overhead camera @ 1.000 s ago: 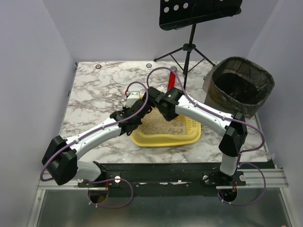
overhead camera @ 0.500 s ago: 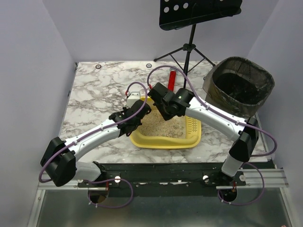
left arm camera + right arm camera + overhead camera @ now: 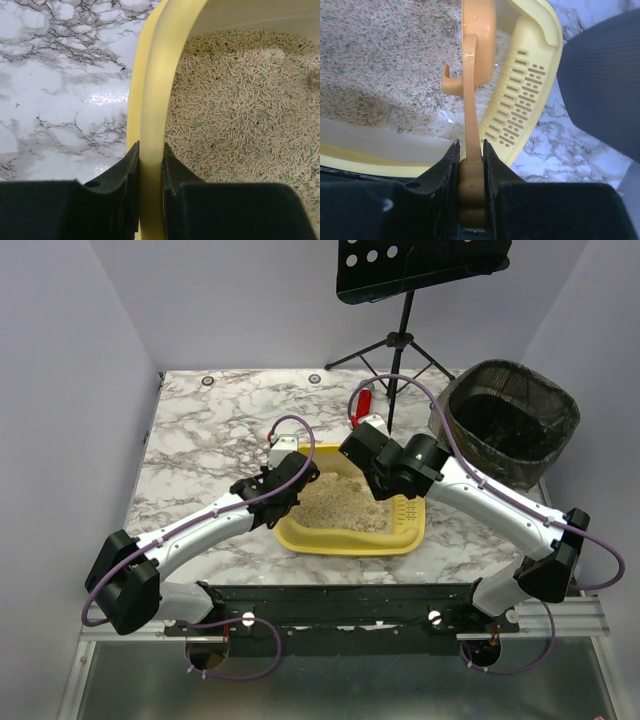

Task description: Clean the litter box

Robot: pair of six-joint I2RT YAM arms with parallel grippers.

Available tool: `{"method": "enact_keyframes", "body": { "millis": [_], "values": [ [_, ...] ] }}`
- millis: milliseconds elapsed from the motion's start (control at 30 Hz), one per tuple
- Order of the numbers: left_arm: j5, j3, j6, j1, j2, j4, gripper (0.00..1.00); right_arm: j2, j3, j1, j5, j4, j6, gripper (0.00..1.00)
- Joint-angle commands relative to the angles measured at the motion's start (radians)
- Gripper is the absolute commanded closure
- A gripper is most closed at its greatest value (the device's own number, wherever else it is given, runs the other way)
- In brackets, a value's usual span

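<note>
Swinging outward since a second ago, my right elbow [image 3: 551,562] now sits near the right edge of the white-grey marble tabletop [image 3: 205,440], by the black mesh bin [image 3: 505,425]. From above, the yellow rectangular plastic litter box [image 3: 345,541] lies mid-tabletop, with open marble to its left and behind.

Left wrist: my left pincer [image 3: 150,155] clamps tight on the box's smooth left wall, beige pellet litter [image 3: 240,100] inside.

Right wrist: my right pincer [image 3: 470,150] grips the handle of the small orange plastic scoop [image 3: 478,30] above the slotted lip [image 3: 520,100].
</note>
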Motion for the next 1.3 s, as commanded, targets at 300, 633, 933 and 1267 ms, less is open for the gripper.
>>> {"method": "enact_keyframes", "body": {
  "millis": [300, 633, 933, 1267],
  "values": [
    [-0.005, -0.059, 0.192, 0.003, -0.015, 0.189, 1.0, -0.096, 0.012, -0.087, -0.1, -0.187, 0.194, 0.99],
    [-0.118, -0.096, 0.29, 0.003, -0.051, 0.352, 1.0, -0.214, -0.066, -0.188, -0.357, -0.123, 0.312, 0.99],
    [-0.12, -0.148, 0.311, 0.003, -0.121, 0.415, 1.0, -0.222, -0.155, -0.32, -0.567, -0.048, 0.306, 0.99],
    [-0.105, -0.179, 0.307, 0.003, -0.105, 0.481, 1.0, -0.077, -0.229, -0.39, -0.666, 0.138, 0.353, 0.99]
  ]
}}
